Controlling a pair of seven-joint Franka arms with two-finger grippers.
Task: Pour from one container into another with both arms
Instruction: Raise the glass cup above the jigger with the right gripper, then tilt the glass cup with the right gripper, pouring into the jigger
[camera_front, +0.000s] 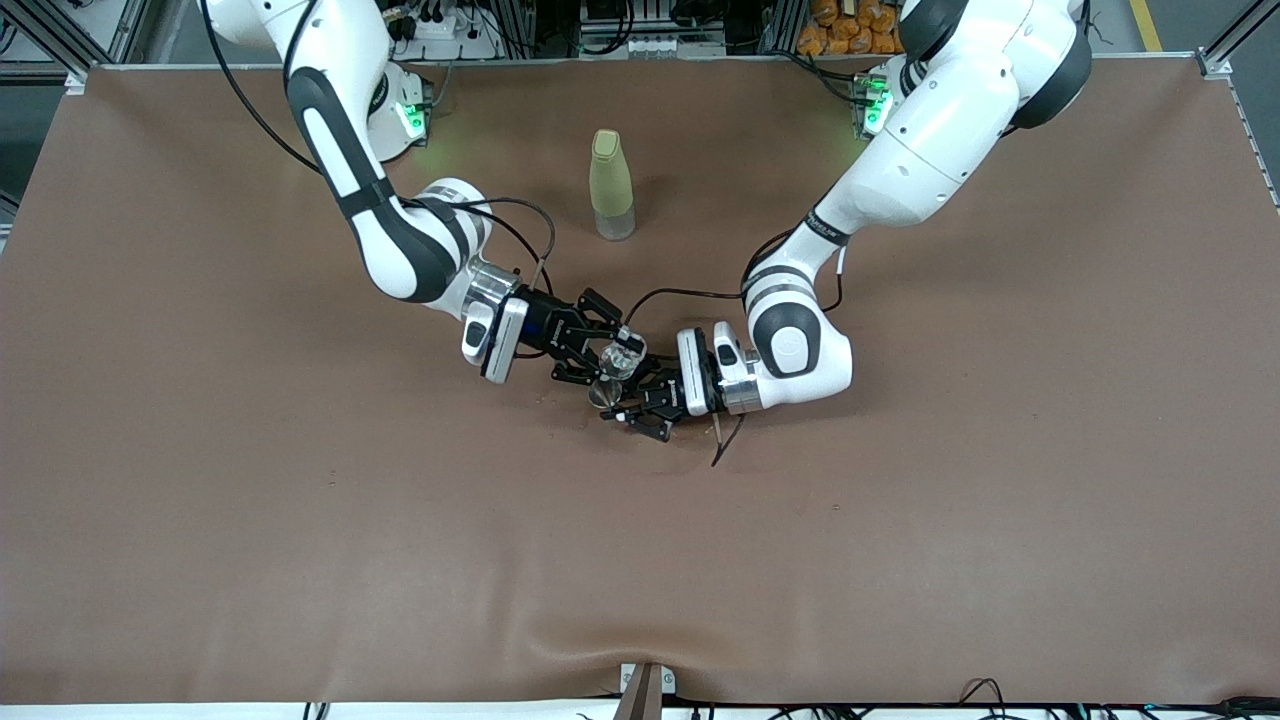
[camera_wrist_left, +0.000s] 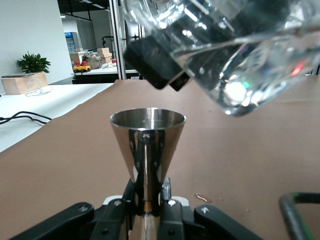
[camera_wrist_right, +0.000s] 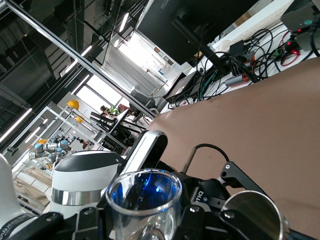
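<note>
In the front view, the two arms are seen meeting over the middle of the brown worktop (camera_front: 300, 520). The right end effector (camera_front: 612, 345) is closed on the glass cup (camera_front: 622, 353), which is tipped over; the left end effector (camera_front: 628, 400) is closed on the steel jigger (camera_front: 604, 392), held directly beneath the cup. The two vessels overlap here and their outlines are hard to separate from the black fingers. A tall yellow-green bottle (camera_front: 611, 185) is seen standing at about twelve o'clock from the meeting point, toward the robots' bases and well apart from both end effectors. A dark cable is partly hidden under the left wrist.

In the left wrist view, the steel jigger (camera_wrist_left: 147, 150) is shown upright, pinched at its narrow waist between the fingers (camera_wrist_left: 170, 212) of the left end effector; its lower cone is cut off by the frame edge. The glass cup (camera_wrist_left: 240, 65) is seen tilted above it at about one o'clock, only part of it being in frame. The pads of the right end effector gripping it are blurred, and whether liquid is flowing cannot be told. A few small wet spots (camera_wrist_left: 202, 197) are visible on the worktop.

In the right wrist view, the glass cup (camera_wrist_right: 145, 200) is seen mouth-on, clamped in the right end effector, with its base cut off. The jigger's round mouth (camera_wrist_right: 252, 215) is seen just beside it, partly cut off as well.
</note>
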